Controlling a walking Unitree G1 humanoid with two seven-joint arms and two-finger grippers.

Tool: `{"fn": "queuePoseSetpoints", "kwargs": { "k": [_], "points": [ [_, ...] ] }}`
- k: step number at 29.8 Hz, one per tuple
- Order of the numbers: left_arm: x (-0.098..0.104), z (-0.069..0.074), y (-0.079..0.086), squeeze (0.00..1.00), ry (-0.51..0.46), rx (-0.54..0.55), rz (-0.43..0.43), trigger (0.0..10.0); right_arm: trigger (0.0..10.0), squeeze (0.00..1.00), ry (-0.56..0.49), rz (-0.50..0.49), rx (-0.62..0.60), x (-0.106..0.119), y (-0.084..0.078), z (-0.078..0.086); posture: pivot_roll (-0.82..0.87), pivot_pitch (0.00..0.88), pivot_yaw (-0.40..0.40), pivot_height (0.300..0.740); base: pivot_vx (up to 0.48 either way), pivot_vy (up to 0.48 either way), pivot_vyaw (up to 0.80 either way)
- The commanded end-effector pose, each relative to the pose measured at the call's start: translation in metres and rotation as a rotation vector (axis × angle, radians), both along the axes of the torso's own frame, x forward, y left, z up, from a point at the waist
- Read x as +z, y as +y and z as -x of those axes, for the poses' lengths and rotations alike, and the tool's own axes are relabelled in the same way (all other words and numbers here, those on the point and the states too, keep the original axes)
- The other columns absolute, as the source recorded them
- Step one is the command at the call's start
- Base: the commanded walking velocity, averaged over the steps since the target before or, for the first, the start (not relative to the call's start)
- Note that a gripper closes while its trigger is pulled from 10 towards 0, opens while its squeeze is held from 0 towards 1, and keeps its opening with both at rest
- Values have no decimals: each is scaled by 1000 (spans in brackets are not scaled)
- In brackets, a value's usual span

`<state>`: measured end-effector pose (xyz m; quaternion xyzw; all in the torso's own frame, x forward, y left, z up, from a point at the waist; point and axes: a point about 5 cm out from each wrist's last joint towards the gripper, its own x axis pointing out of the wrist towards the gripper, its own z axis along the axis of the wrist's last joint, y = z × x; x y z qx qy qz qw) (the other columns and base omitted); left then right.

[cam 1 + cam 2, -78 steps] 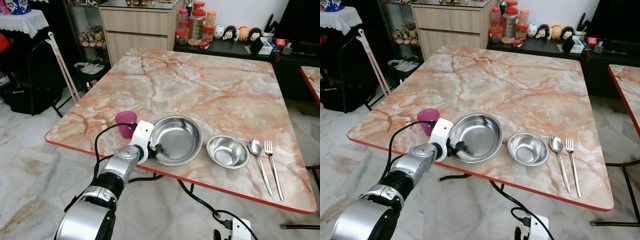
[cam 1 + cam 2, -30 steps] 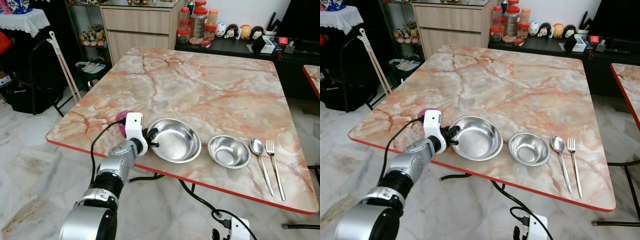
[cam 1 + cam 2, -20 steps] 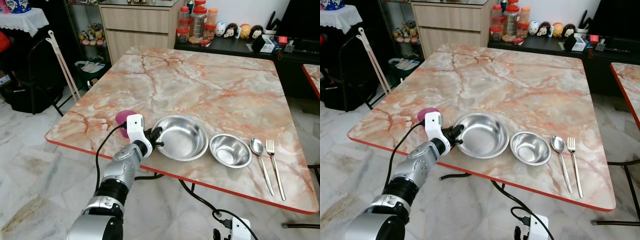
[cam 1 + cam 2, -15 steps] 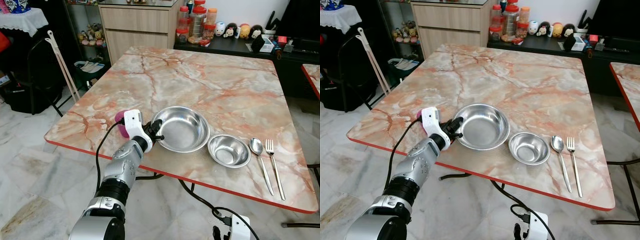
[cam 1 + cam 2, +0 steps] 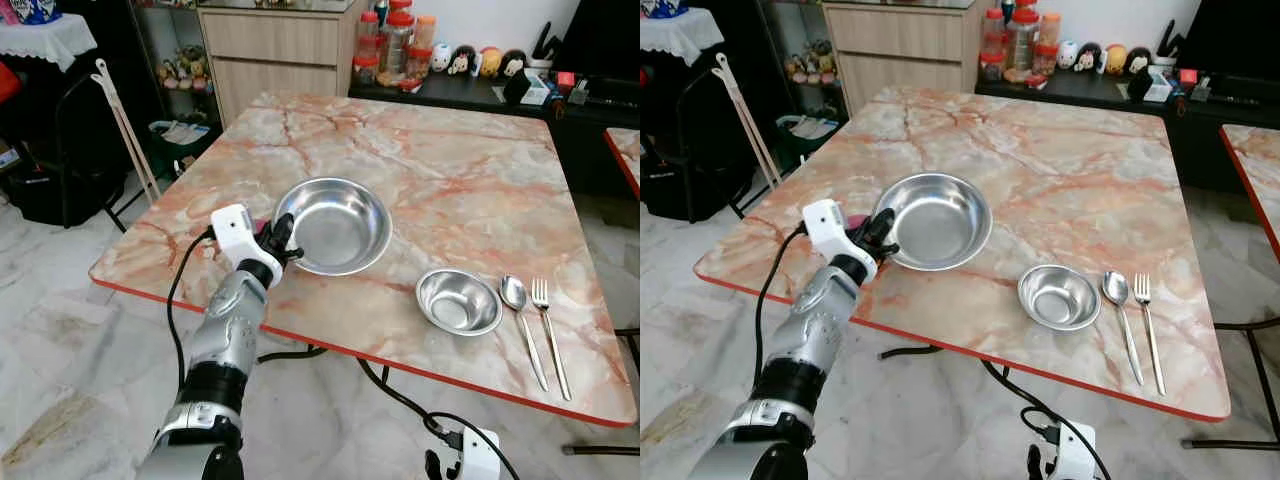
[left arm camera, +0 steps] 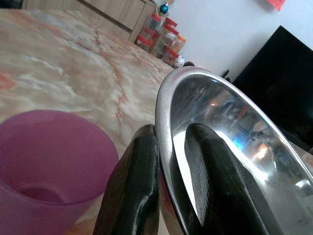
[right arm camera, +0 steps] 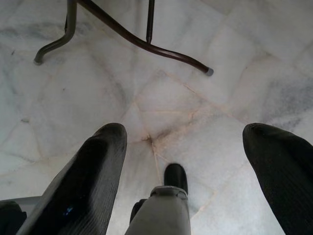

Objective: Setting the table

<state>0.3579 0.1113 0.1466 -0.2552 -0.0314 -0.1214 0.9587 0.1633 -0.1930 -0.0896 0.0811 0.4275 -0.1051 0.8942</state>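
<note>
My right gripper (image 7: pixel 181 161) hangs idle below the table, fingers spread wide over the floor. Up on the table (image 5: pixel 470 190), near its front edge, the small bowl (image 5: pixel 458 301), spoon (image 5: pixel 519 313) and fork (image 5: pixel 546 325) lie in a row as a place setting. My left gripper (image 5: pixel 279 240) pinches the big bowl (image 5: pixel 333 224) by its left rim, one finger inside and one outside, holding it tilted farther in, with the purple cup (image 6: pixel 46 159) just beside that hand.
</note>
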Motion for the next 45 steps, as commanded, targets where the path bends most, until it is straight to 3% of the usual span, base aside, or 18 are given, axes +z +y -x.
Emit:
{"fn": "queuePoseSetpoints", "kwargs": {
  "k": [1,3,4,5,7,8,9,19,39,45],
  "points": [
    [9,0,-1,0,-41,2,-17,9490,10000,0,-3,-4,-10,0,0,0,27,0,-5,740,0,0,0],
    [10,0,-4,0,-41,1,-21,8627,10000,0,-4,-3,-11,0,0,0,25,0,-5,740,0,0,0],
    [11,0,-5,0,-45,-2,-18,2196,10000,0,-4,-3,-11,0,0,0,25,0,-5,740,0,0,0],
    [11,0,-6,0,-49,-5,-15,0,10000,0,-4,-3,-11,0,0,0,25,0,-5,740,0,0,0],
    [13,0,-8,0,-59,-12,-22,588,10000,0,-3,-3,-14,0,0,0,25,0,-5,740,0,0,0],
    [14,1,-8,0,-64,-11,-29,4667,10000,0,-3,-3,-15,0,0,0,25,0,-5,740,0,0,0],
    [15,1,-8,0,-75,-8,-38,10000,10000,0,-1,-1,-16,0,-1,1,19,0,-3,740,0,0,0],
    [15,8,-1,0,-116,34,-80,10000,10000,0,-5,2,-6,0,-1,0,26,0,-4,740,0,0,0],
    [17,5,-2,0,-121,101,-89,10000,10000,0,-19,2,-34,2,-5,-2,18,0,-18,740,0,-39,0],
    [19,3,0,0,-127,112,-85,10000,10000,0,-35,10,-45,4,-8,-4,13,0,-21,740,0,-280,-686]
  ]
}}
